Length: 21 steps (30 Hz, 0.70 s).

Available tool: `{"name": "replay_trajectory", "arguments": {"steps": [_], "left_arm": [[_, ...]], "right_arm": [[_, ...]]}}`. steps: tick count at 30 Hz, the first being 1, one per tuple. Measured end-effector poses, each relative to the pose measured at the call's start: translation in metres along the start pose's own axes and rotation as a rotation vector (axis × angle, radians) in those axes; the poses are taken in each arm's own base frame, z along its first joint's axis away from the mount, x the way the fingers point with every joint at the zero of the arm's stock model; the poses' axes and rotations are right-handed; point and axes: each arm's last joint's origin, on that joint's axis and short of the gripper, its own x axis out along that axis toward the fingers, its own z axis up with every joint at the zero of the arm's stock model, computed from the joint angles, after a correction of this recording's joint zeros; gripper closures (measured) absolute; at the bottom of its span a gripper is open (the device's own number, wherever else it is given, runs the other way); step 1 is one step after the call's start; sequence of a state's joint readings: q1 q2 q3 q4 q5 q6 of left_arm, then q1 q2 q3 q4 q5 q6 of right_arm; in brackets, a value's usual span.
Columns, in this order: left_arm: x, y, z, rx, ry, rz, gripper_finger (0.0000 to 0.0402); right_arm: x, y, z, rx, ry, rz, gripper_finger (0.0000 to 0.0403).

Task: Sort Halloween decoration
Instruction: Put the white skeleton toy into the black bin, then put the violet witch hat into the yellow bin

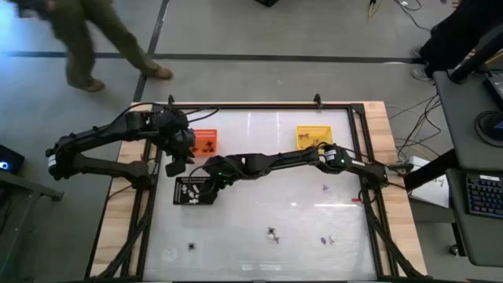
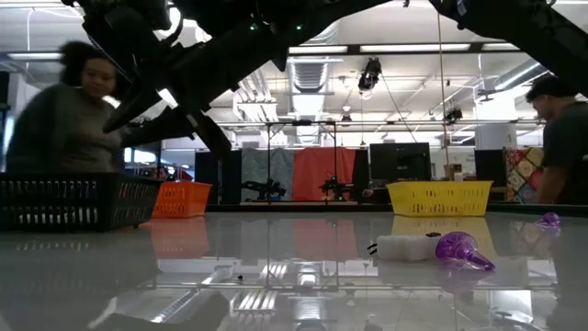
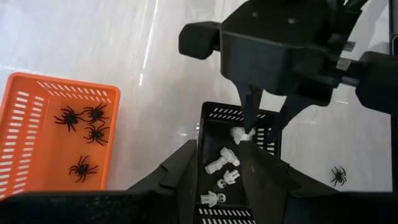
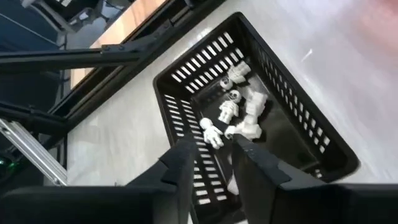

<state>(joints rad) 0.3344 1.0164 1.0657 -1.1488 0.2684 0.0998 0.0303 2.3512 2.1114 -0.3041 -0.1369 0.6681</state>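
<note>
My right gripper (image 4: 214, 149) reaches across the table and hangs open over the black tray (image 1: 196, 191). The tray holds several white skeleton trinkets (image 4: 231, 109). One white trinket (image 3: 239, 134) sits just under the gripper's fingertips; I cannot tell whether it touches them. My left gripper (image 3: 221, 155) is open and empty, above the table between the orange tray (image 1: 206, 141) and the black tray. The orange tray holds several black spiders (image 3: 87, 121). Loose trinkets lie on the table: black spiders (image 1: 272, 233), a purplish one (image 1: 324, 189) and a white one (image 1: 332, 238).
A yellow tray (image 1: 314, 137) stands at the far right of the table. In the low view, a purple trinket (image 2: 459, 250) and a white one (image 2: 404, 246) lie near the front. A person (image 1: 102, 39) walks past the table's far left. Another person (image 2: 560, 147) stands at the right.
</note>
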Motion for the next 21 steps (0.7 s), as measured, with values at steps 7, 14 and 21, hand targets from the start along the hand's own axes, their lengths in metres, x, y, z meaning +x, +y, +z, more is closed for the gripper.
{"name": "replay_trajectory", "arguments": {"steps": [7,14,21], "left_arm": [[-0.001,0.000,-0.001,-0.001,0.000,0.000,0.0299],[-0.001,0.000,-0.002,-0.011,0.008,-0.001,0.0299],[-0.001,-0.001,-0.006,-0.012,0.049,-0.005,0.0299]], "right_arm": [[-0.007,-0.002,-0.002,0.016,0.096,-0.083,0.0273],[-0.037,0.002,-0.005,0.033,0.328,-0.263,0.0271],[-0.070,0.017,-0.036,-0.004,0.605,-0.516,0.0279]]}}
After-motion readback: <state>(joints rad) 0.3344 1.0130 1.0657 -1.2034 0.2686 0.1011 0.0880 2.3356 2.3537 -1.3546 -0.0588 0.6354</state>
